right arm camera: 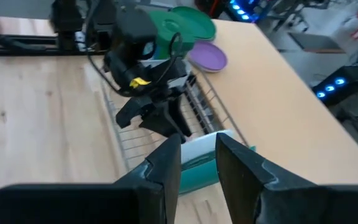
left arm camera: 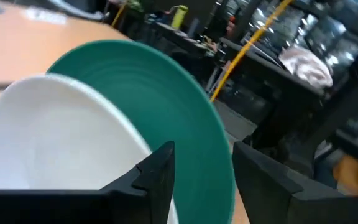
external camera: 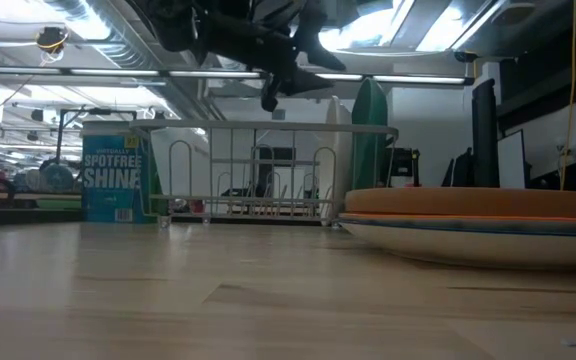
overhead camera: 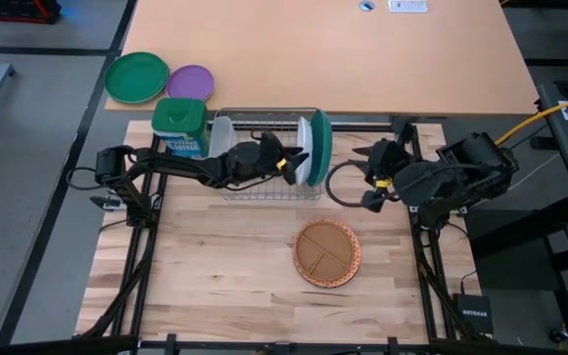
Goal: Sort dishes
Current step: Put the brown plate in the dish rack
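A white plate (overhead camera: 307, 148) and a teal plate (overhead camera: 321, 148) stand on edge in the right end of the wire dish rack (overhead camera: 264, 187). My left gripper (overhead camera: 299, 158) reaches over the rack and is open. In its wrist view its fingers stand on either side of the teal plate's (left arm camera: 166, 93) upper rim, with the white plate (left arm camera: 55, 137) beside it. The brown divided plate (overhead camera: 325, 248) lies on the orange-red plate (overhead camera: 352, 266) on the table's near right. My right gripper (overhead camera: 366, 182) is open and empty, just right of the rack. My left gripper (left arm camera: 204, 180) comes level from the table's left, one finger (left arm camera: 160, 168) before the teal plate's face and one (left arm camera: 260, 180) past its rim (left arm camera: 224, 168). I cannot tell whether either finger touches the plate. The plate stands upright in the rack.
A blue-green detergent box (overhead camera: 180, 126) stands at the rack's far left corner, and a white object (overhead camera: 222, 136) sits in the rack's left end. A bright green plate (overhead camera: 136, 77) and a smaller purple plate (overhead camera: 190, 82) lie on the far tabletop. Bare wood lies at the near left.
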